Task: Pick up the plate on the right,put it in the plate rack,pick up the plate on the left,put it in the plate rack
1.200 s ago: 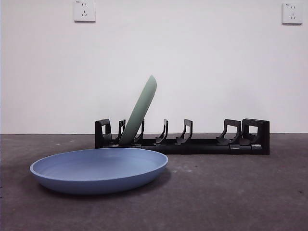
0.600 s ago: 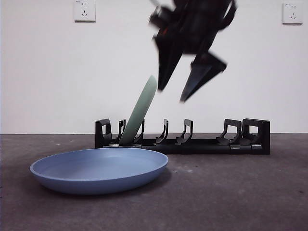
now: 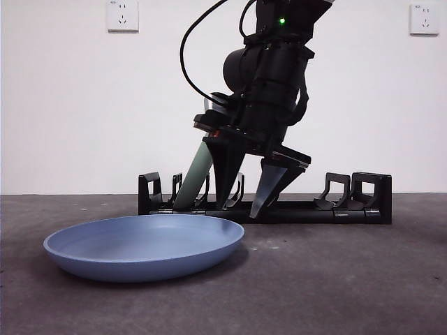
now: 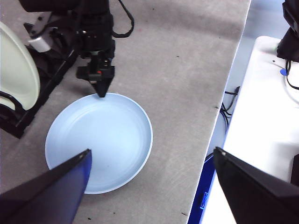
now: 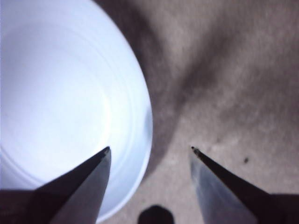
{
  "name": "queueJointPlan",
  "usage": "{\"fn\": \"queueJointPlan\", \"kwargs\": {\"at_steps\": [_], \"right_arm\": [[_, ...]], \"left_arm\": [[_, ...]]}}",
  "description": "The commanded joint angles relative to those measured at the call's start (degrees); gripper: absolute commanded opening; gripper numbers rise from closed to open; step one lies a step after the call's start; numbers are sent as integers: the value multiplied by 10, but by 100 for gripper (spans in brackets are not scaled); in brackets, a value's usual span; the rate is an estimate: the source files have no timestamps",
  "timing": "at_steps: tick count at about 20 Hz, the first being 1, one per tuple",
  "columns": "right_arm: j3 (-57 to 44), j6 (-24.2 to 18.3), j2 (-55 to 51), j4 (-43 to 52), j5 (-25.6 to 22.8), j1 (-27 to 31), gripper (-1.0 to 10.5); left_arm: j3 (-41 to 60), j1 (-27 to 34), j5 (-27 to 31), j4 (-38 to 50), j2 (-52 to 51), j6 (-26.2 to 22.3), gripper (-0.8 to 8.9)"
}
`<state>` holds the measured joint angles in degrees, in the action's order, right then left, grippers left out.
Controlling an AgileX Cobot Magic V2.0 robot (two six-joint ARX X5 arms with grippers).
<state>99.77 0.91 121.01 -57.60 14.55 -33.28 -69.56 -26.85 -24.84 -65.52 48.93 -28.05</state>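
A blue plate [image 3: 140, 244] lies flat on the grey table, near and to the left. Behind it stands the black plate rack [image 3: 335, 209] with a pale green plate [image 3: 198, 174] leaning upright in its left slots. My right gripper [image 3: 238, 212] is low over the blue plate's right rim. In the right wrist view the right gripper [image 5: 150, 148] is open, one jaw over the blue plate [image 5: 60, 102] and the other over bare table. My left gripper [image 4: 152, 150] hangs open high above, looking down on the blue plate [image 4: 98, 140], the plate rack [image 4: 46, 88] and the right gripper [image 4: 100, 91].
Two wall sockets [image 3: 122, 15] [image 3: 424, 19] sit high on the white wall. The table's edge [image 4: 233, 84] runs beside a white surface [image 4: 266, 116] with cables.
No arm was in the front view one second ago. The right arm has come down from above, and its open jaws now straddle the blue plate's right rim. The plates have not moved.
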Motion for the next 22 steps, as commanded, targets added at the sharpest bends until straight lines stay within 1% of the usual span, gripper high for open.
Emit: {"fn": "queueJointPlan", "kwargs": {"at_steps": [1, 5, 17, 21, 22], "right_arm": [[-4, 19, 11, 17, 0, -2, 282], [-4, 33, 11, 38, 0, -2, 282], [-4, 36, 30, 35, 7, -3, 279], [-8, 36, 37, 41, 8, -13, 279], [-8, 37, 37, 44, 6, -16, 260]], "left_arm": [[1, -6, 5, 3, 3, -7, 442], [1, -20, 9, 4, 7, -7, 442], [1, -29, 9, 4, 9, -7, 442], [1, -29, 9, 4, 8, -7, 442], [1, -29, 9, 4, 8, -7, 442]]}}
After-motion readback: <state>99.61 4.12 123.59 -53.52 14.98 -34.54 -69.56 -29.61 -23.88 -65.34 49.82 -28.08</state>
